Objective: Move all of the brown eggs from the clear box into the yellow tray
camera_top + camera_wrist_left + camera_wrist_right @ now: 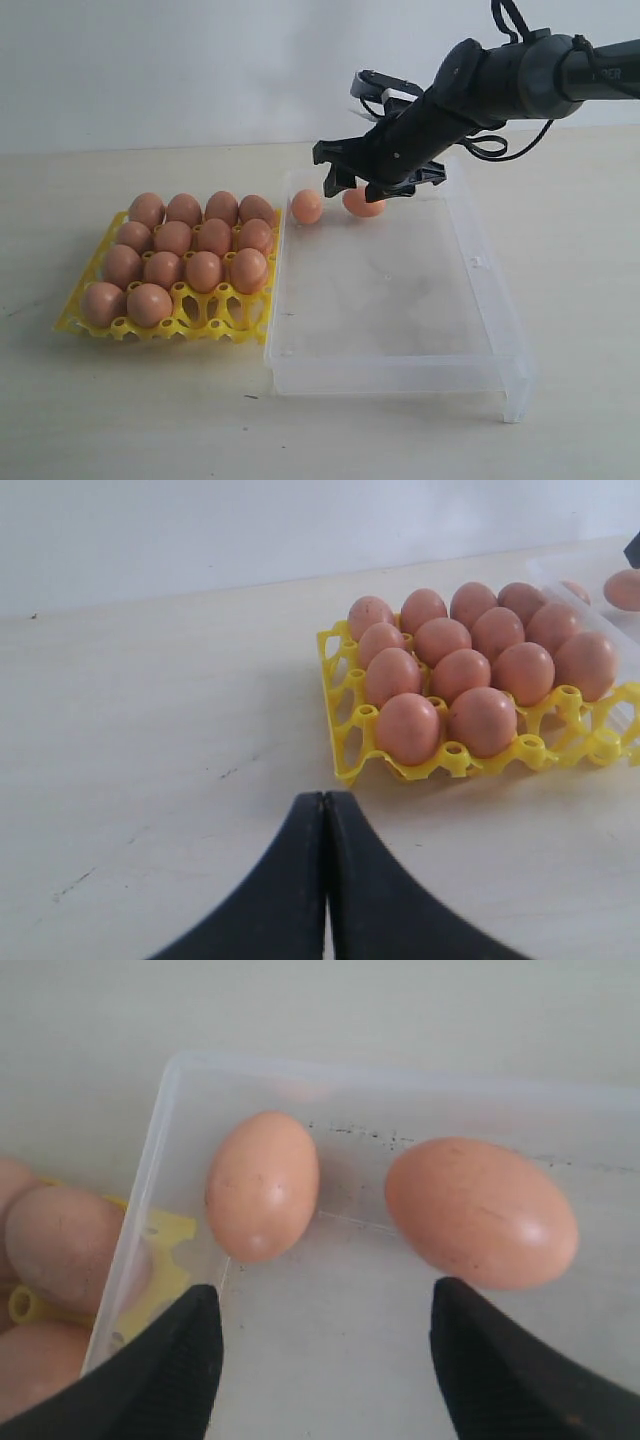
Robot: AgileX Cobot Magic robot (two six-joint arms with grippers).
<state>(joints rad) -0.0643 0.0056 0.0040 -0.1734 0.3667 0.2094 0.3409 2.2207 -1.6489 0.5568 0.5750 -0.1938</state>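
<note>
Two brown eggs lie in the far left corner of the clear box (470,300): one egg (307,207) (262,1185) near the corner wall, the other egg (362,203) (481,1212) just to its right. My right gripper (355,186) (322,1295) hangs open just above them, holding nothing. The yellow tray (95,295) (345,742) sits left of the box with several brown eggs (203,270) (407,729) in its cells; its front right cells stand bare. My left gripper (326,800) is shut and holds nothing, over bare table short of the tray.
The box's near edge overhangs on a raised lip (515,390). A pale wall (200,70) stands behind the table. The tray touches the box's left wall (278,270).
</note>
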